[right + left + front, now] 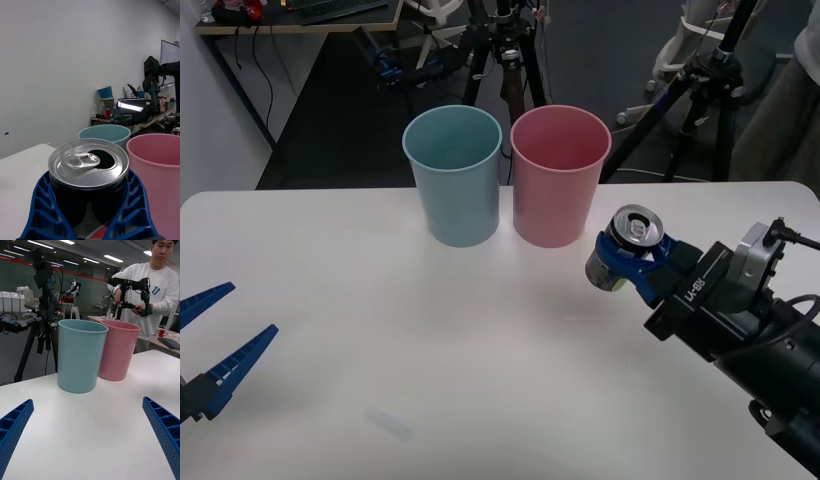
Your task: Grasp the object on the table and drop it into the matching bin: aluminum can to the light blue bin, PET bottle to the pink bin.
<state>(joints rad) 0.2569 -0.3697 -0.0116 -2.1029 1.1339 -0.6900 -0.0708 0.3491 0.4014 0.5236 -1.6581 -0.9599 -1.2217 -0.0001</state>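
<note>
My right gripper (pixel 632 258) is shut on the aluminum can (pixel 627 245), holding it lifted above the white table (pixel 480 350), just right of the pink bin (pixel 559 175). The can's shiny pull-tab top (pixel 88 162) sits between the blue fingers (pixel 41 210). The light blue bin (pixel 453 175) stands to the left of the pink one, touching or nearly touching it; both also appear beyond the can, light blue bin (pixel 107 134) and pink bin (pixel 157 176). My left gripper (pixel 205 340) rests open at the table's left edge, facing the light blue bin (pixel 80 354) and pink bin (pixel 119 350).
Black tripods (pixel 505 60) stand on the floor behind the bins. A dark tripod (pixel 41 322) rises beyond the table's far edge. Open tabletop lies in front of the bins.
</note>
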